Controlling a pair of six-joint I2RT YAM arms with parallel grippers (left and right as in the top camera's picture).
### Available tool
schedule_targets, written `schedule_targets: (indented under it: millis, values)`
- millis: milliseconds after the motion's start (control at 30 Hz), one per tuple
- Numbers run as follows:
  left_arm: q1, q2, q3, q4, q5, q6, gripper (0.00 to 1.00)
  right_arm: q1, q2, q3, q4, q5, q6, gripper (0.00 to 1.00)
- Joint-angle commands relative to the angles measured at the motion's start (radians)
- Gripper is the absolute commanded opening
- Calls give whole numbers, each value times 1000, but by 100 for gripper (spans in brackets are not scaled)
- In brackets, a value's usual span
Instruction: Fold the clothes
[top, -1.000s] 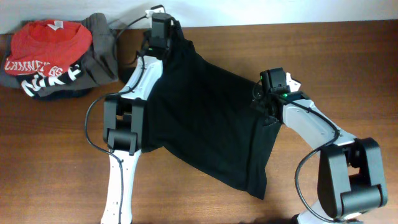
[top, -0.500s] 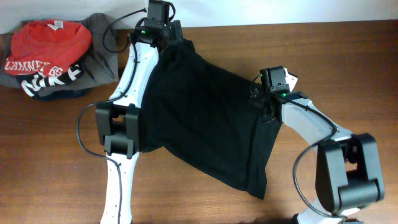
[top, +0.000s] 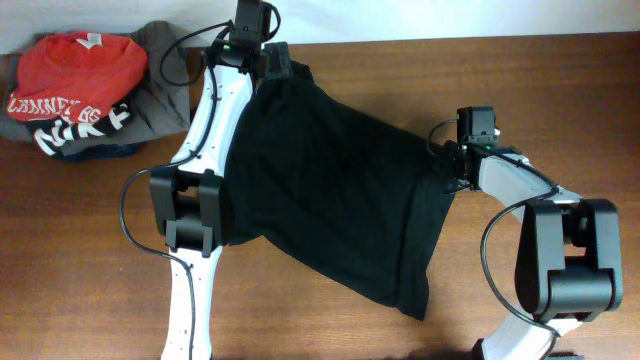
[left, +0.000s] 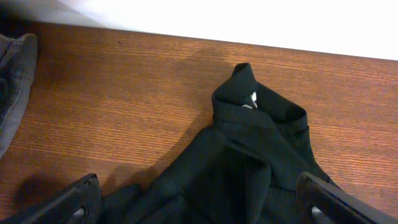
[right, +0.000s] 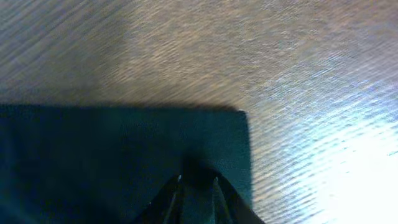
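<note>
The clothes (top: 330, 200), a black garment, lie spread across the middle of the wooden table. At the far edge, a bunched corner of the clothes (left: 249, 112) sticks up. My left gripper (top: 268, 58) hovers over that corner, open wide; its fingers (left: 78, 199) straddle the black fabric without touching it, and the gripper's middle (left: 205, 208) is above the cloth. My right gripper (top: 450, 168) is at the garment's right edge. In the right wrist view its fingertips (right: 180, 190) stand close together, and the right gripper (right: 198, 186) is closing on the edge of the clothes (right: 124, 155).
A red shirt with white lettering (top: 75, 70) lies on a grey garment (top: 165, 85) at the far left corner. The table's far edge meets a white wall (left: 249, 18). Bare wood (top: 540, 100) shows to the right of the garment.
My right gripper moved to the right and began to close on the garment's right edge. My left gripper shifted slightly away from the far edge and stayed open.
</note>
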Motion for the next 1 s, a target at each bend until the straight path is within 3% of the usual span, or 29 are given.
schedule_targets:
  millis: [0, 67, 167, 700, 967]
  values:
    - [-2, -28, 14, -3, 6, 12, 99, -2, 7, -6, 2, -47, -13, 17]
    - [-2, -28, 14, -4, 7, 12, 99, -2, 10, -6, 2, -47, -13, 15]
    - [-3, -28, 14, -11, 7, 12, 99, -16, 18, -6, 2, -60, -12, 4]
    - [-2, -28, 14, -51, 7, 12, 99, -163, 82, -5, 87, -159, -13, 4]
    - [-5, -28, 13, -82, 7, 12, 99, -300, 118, 2, 174, -101, -144, 4]
